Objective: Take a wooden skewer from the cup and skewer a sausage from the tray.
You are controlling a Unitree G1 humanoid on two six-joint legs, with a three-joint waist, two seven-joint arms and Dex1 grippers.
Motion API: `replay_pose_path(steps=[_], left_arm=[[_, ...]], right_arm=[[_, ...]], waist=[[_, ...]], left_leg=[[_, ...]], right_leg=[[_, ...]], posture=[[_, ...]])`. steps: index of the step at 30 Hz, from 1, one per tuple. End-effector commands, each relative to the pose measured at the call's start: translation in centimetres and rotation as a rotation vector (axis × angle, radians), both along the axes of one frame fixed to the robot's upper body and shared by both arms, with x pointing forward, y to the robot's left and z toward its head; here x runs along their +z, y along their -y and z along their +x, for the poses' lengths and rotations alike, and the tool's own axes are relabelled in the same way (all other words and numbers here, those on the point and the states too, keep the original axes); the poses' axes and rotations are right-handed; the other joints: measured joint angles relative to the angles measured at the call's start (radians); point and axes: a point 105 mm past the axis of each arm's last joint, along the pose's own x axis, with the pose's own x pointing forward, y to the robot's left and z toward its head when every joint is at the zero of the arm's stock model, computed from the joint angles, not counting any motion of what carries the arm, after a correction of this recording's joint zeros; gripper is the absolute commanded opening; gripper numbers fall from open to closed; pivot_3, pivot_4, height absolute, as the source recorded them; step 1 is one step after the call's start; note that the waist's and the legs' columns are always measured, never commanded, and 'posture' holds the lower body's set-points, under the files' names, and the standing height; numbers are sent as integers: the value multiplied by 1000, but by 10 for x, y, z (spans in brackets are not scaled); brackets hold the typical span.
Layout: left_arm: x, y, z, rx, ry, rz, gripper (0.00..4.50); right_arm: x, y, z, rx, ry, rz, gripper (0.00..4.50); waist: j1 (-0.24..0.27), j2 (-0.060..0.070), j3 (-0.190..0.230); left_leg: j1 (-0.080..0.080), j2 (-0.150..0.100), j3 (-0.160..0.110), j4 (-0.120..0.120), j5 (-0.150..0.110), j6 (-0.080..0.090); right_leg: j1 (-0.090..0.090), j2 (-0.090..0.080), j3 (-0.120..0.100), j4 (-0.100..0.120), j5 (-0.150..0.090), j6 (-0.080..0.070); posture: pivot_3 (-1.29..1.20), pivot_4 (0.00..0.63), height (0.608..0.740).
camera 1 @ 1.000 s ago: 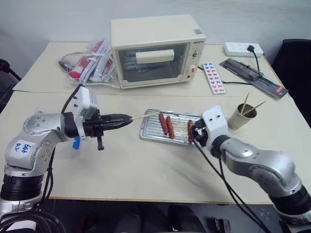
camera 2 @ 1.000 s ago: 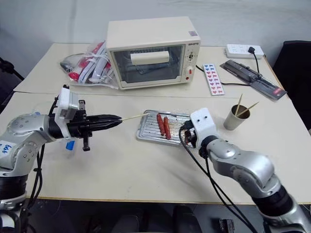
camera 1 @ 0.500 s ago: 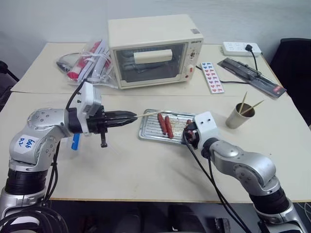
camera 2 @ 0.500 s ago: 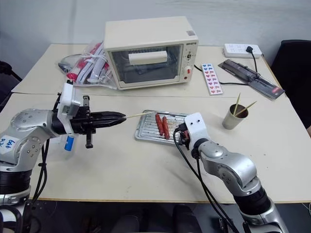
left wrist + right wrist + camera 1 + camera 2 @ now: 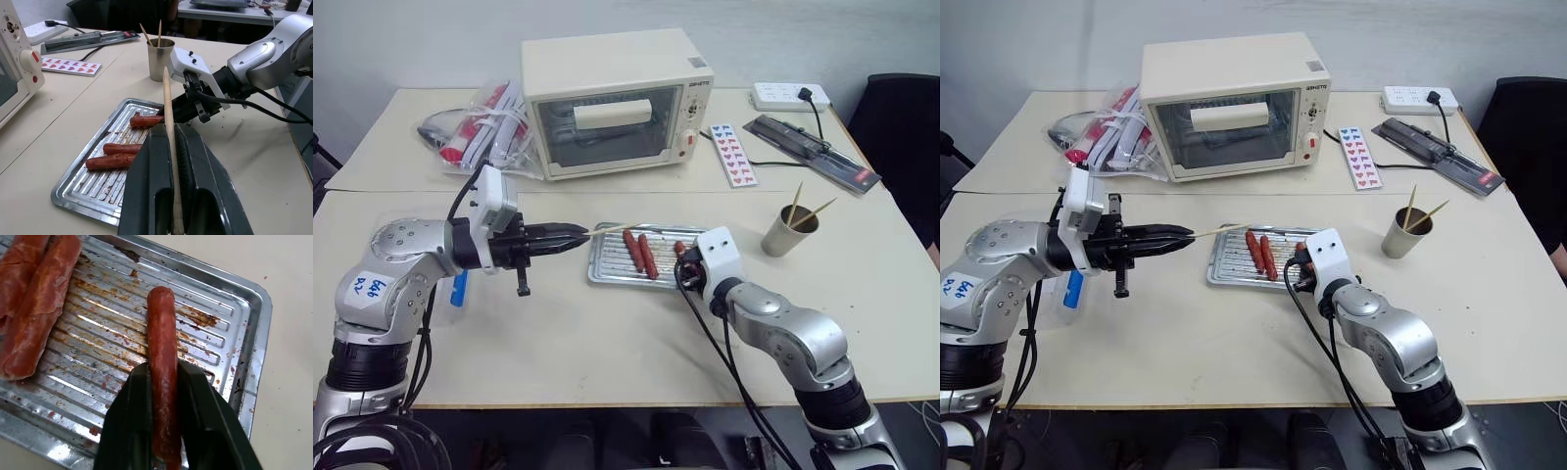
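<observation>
The sausage [image 5: 163, 367] is smooth, reddish-brown and finger-like, lying across the ribs of the silvery tray [image 5: 244, 313], whose ribbed bottom is smeared with dark grease. It sits between the 2 black fingers of the right gripper [image 5: 164, 431], which press against its sides — clamped on it, with its near end hidden below the fingers. 2 more sausages [image 5: 638, 254] lie side by side toward the tray's other end, well apart from this one. In the head views the right gripper's fingers are hidden behind its white wrist housing at the tray's right edge, so the grip cannot be made out there. The wooden skewer [image 5: 168, 127] — thin, straight, pale tan — is pinched in the closed left gripper [image 5: 570, 237], held level with its tip reaching over the tray's left edge; its rear end is hidden between the fingers. The metal cup [image 5: 787, 229] stands to the right of the tray with 2 more sticks in it.
</observation>
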Motion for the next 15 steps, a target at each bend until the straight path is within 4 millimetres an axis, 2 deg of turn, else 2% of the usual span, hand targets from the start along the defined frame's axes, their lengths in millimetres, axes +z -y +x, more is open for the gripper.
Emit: replay_pose_path(steps=[1, 8, 12, 15], left_arm=[[11, 3, -1, -10, 62, -3, 0], [10, 3, 0, -11, 61, -6, 0], [9, 3, 0, -19, 56, -3, 0], [6, 3, 1, -39, 46, 11, 0]], right_arm=[[-4, 7, 0, -22, -15, -2, 660], [-2, 7, 0, -3, -21, 28, 660], [20, 6, -1, 99, 16, 65, 660], [43, 6, -10, 283, 16, 60, 660]], waist=[[0, 0, 0], [0, 0, 0], [0, 0, 0], [0, 0, 0]], left_leg=[[0, 0, 0, 0, 0, 0], [0, 0, 0, 0, 0, 0], [0, 0, 0, 0, 0, 0], [0, -1, 0, 0, 0, 0]], right_leg=[[0, 0, 0, 0, 0, 0], [0, 0, 0, 0, 0, 0], [0, 0, 0, 0, 0, 0], [0, 0, 0, 0, 0, 0]], posture=[[0, 150, 740], [0, 150, 740], [0, 150, 740], [0, 150, 740]])
